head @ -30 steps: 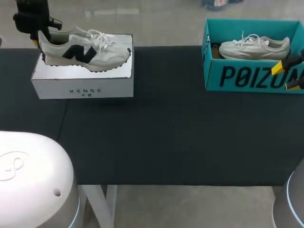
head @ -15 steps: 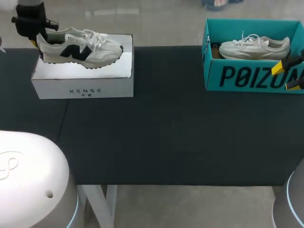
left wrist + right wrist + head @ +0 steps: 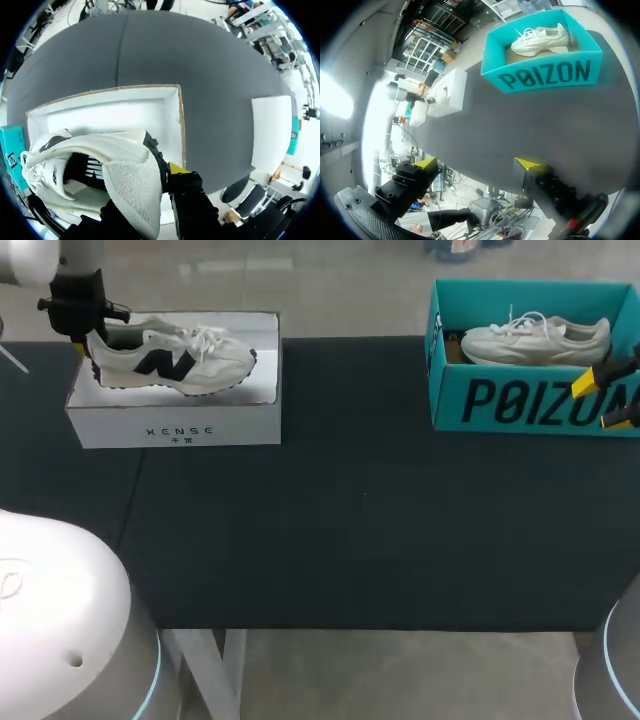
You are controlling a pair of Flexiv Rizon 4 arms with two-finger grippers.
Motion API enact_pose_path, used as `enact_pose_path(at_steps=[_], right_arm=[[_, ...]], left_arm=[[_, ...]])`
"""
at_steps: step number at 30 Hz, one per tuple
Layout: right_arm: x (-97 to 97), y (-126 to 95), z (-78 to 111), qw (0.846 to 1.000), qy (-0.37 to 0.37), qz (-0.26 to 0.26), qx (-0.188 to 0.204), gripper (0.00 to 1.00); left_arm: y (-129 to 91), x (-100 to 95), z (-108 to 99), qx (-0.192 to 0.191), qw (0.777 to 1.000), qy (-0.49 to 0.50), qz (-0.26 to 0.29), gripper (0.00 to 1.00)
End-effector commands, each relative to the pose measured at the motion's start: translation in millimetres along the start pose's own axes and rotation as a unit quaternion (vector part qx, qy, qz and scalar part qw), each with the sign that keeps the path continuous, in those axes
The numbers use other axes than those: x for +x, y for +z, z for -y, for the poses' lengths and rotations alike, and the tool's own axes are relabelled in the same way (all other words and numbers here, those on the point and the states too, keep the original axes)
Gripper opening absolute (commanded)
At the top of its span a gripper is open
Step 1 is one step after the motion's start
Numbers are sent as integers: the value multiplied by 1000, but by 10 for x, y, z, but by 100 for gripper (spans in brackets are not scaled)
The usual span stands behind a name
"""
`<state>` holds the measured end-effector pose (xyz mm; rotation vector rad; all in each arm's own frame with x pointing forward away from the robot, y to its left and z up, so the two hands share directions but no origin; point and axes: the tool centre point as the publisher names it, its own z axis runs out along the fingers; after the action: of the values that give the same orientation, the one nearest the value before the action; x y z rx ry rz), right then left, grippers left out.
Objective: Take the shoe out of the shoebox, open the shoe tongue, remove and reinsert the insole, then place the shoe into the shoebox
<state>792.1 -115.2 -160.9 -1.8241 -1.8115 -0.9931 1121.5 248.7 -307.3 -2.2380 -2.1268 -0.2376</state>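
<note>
Since a second ago the shoe [image 3: 170, 362] is sitting lower and further left, sinking toward the floor of the white shoebox [image 3: 175, 425] at the far left of the surface [image 3: 350, 510], and the left claw [image 3: 85, 335] is coming down with it. From here the trouble I am expecting is at the box's left wall: the heel and the claw are hanging close to that rim, so a slightly off descent could be snagging the sole, tipping the shoe or nudging the light box. The left claw is clenched on the heel, with one yellow fingertip [image 3: 178, 168] pressing its outer side and the other finger hiding behind the shoe. The right claw [image 3: 477, 165] is spread wide and gripping nothing, near the teal box [image 3: 530, 400] with its pale shoe [image 3: 535, 340] at the far right.
</note>
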Motion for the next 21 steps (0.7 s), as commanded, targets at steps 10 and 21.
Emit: enact_pose_path(at_steps=[10,21], right_arm=[[-2,-1,7,1000,0,1,0,100],[-2,-1,7,1000,0,1,0,100]], left_arm=[[624,-186,77,38,998,42,18,0],[764,-349,332,57,997,40,33,33]])
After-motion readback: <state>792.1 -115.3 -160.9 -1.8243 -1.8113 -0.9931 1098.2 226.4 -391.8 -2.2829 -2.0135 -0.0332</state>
